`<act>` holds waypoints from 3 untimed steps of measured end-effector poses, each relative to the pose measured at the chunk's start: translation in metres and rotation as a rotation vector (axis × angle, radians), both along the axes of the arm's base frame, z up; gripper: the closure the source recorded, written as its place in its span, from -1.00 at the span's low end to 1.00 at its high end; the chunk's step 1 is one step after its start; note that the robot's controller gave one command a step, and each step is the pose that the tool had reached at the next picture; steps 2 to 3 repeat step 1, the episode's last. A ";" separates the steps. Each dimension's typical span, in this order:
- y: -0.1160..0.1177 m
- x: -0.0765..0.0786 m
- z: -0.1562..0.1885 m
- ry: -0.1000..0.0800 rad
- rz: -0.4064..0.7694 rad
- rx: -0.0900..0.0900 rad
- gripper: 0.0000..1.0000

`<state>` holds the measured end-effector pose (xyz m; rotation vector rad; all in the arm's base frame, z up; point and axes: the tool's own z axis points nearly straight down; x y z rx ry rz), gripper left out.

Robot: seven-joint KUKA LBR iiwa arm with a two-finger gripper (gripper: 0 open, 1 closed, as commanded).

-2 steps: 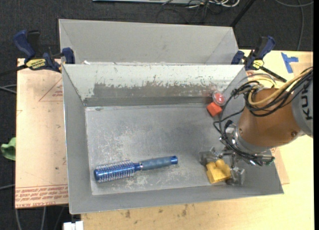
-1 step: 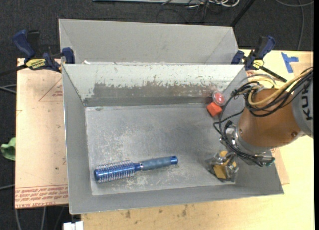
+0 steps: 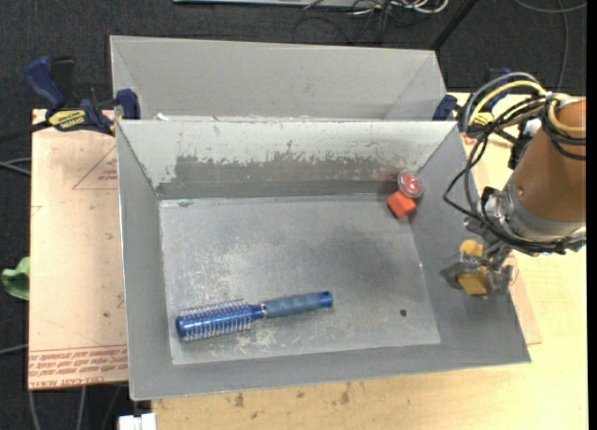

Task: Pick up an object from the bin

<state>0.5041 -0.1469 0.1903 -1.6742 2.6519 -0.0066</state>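
The hand (image 3: 478, 274) hangs at 3 o'clock above the right slope of the bin (image 3: 280, 153); open or closed, cannot tell. A blue hairbrush (image 3: 252, 313) lies at 7 o'clock, a small orange block (image 3: 402, 204) at 1 o'clock.

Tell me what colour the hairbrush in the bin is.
The hairbrush is blue all over, clearest in the camera view.

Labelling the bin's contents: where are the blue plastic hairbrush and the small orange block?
blue plastic hairbrush (image 3: 254, 312): camera view, where bristled head meets handle.
small orange block (image 3: 401, 204): camera view, its top face.
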 end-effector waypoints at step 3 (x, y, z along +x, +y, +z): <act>0.002 0.003 0.044 0.000 0.011 0.001 1.00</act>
